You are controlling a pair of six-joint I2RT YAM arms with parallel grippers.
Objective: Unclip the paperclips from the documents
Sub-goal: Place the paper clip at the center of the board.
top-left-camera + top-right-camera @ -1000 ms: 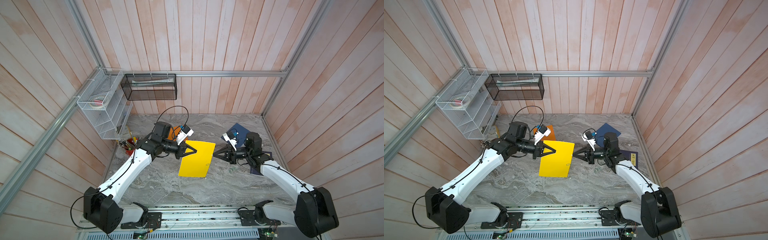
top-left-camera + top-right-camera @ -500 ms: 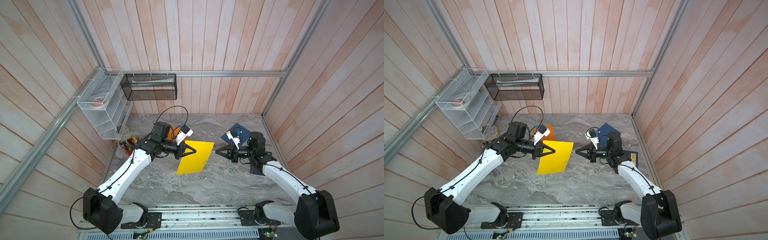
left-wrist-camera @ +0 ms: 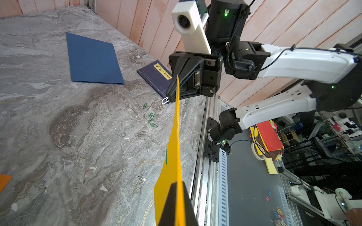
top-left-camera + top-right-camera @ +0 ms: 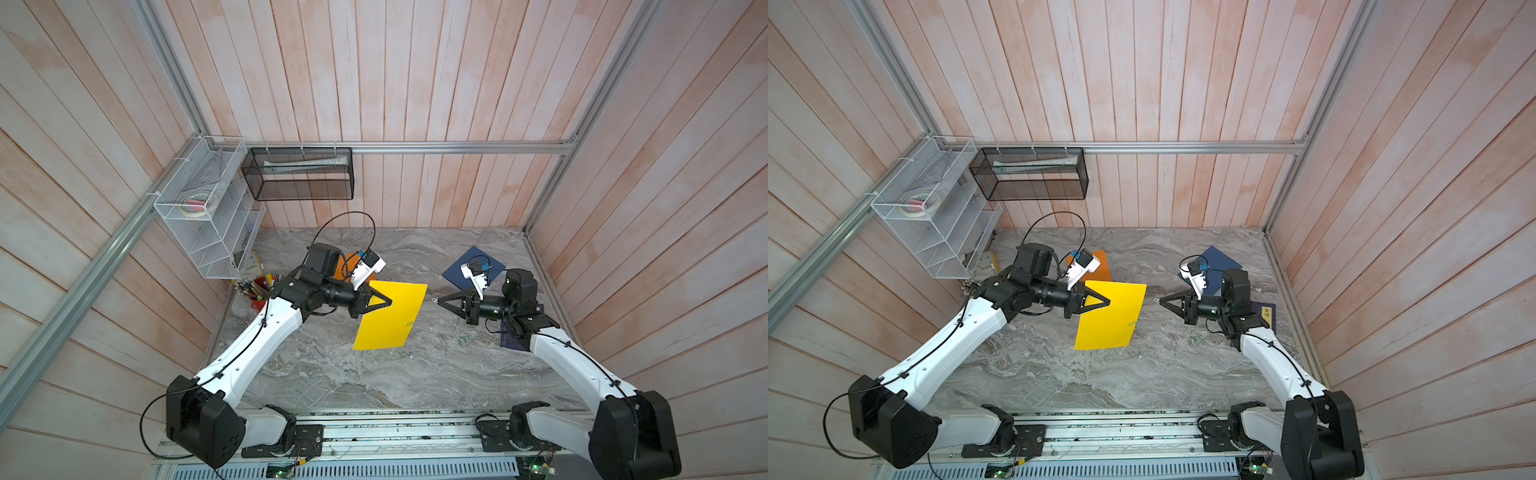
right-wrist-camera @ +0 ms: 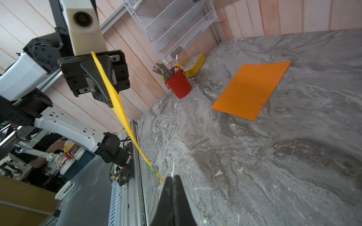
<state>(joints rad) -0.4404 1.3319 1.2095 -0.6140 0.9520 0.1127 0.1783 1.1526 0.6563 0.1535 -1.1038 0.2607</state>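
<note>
Just right of centre in both top views, the right gripper (image 4: 442, 300) is pinched shut on a silver paperclip (image 4: 434, 300), clear of the yellow sheet (image 4: 390, 328). The left gripper (image 4: 388, 302) clamps that sheet by its left edge, tilted above the worktop (image 4: 374, 374). A green paperclip (image 4: 410, 323) sits on the sheet's right edge, below and left of the right gripper, its long axis running inward across the edge; the right arm is nearer.

There are four documents: the yellow sheet, an orange sheet (image 5: 250, 90), a dark blue sheet (image 3: 92, 58) and a navy booklet. Counting clips: one held, one on yellow, three orange-sheet paperclips (image 5: 276, 79) and about four loose green paperclips (image 3: 151, 117).
</note>
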